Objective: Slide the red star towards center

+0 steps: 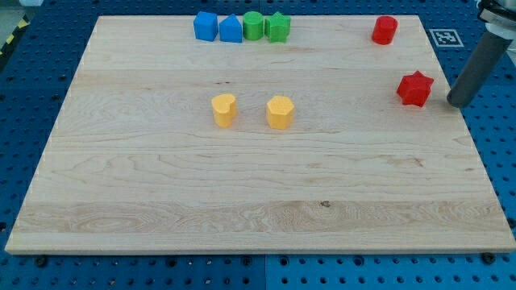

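My tip (456,103) stood at the view's right edge of the worktop (242,193), just beside the red star (415,89) on its right side, with a narrow gap showing between them; it was not touching. There were no jaws on this arm to be apart or together: it ended in a plain dark rod, so nothing was clamped.

The red star lay near the worktop's right edge, in the upper half, well apart from the centre. Above it, near the top right corner, sat a red cylinder-like block (385,30). Towards the middle stood two yellow blocks, the yellow heart-like one (223,109) and the yellow hexagonal one (280,112), side by side. Along the top edge ran a row of four: a blue block (205,26), a second blue block (230,29), a green round block (253,25) and a green star-like block (277,26).

I judged the step in hand to be the approach, with the tip set behind the star and the push not yet begun. The next move called for a slide leftward and slightly downward in the view, meeting the star squarely so it would not spin off the rod, and stopping short of the yellow hexagonal block.
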Controlling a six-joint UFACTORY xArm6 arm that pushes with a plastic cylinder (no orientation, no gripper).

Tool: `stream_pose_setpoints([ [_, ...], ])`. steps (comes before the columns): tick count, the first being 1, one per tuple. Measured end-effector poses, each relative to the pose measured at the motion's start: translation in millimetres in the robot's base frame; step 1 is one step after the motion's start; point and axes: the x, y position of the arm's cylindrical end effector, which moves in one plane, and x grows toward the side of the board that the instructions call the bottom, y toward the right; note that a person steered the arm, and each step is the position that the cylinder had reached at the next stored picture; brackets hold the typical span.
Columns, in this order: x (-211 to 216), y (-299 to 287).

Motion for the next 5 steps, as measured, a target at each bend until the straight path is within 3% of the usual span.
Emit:
stream_pose_setpoints([
  [5,-32.8,-90.1],
])
